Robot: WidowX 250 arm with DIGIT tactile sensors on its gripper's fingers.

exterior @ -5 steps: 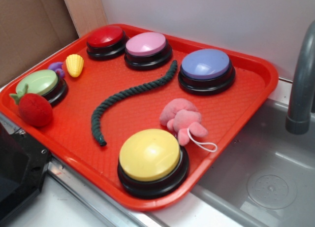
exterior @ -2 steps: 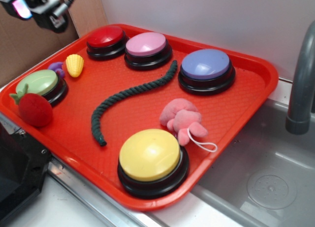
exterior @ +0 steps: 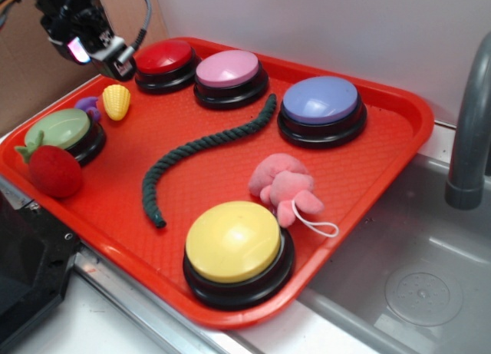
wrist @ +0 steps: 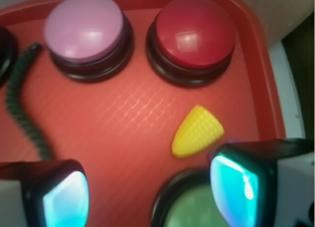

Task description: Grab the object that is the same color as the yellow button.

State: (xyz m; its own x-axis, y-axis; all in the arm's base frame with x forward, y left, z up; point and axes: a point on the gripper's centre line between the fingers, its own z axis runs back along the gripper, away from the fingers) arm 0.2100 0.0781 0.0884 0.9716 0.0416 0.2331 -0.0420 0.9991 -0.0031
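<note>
Toy corn cob [exterior: 116, 102]: lies on its side on the red tray [exterior: 368, 150], far-left part, between the red button [exterior: 164, 63] and the pale green button [exterior: 64, 132]; narrow tip toward the green button, a small purple toy [exterior: 88, 105] touching or just beside.
Same cob, wrist view [wrist: 198, 131]: free on the tray, ahead of the right finger pad [wrist: 238, 186], off the midline between the pads.
Gripper [exterior: 86, 50]: above the far-left tray edge, clear of the cob; fingers spread wide, nothing between them.
Yellow button [exterior: 234, 242]: near front edge, well apart; colour reference only.
Step in hand: approach, already descending.
Good execution: centre over the cob, set the pads across its short width, lower straight to the tray.
Risk: right finger striking the green button's base; purple toy caught in the closure.
</note>
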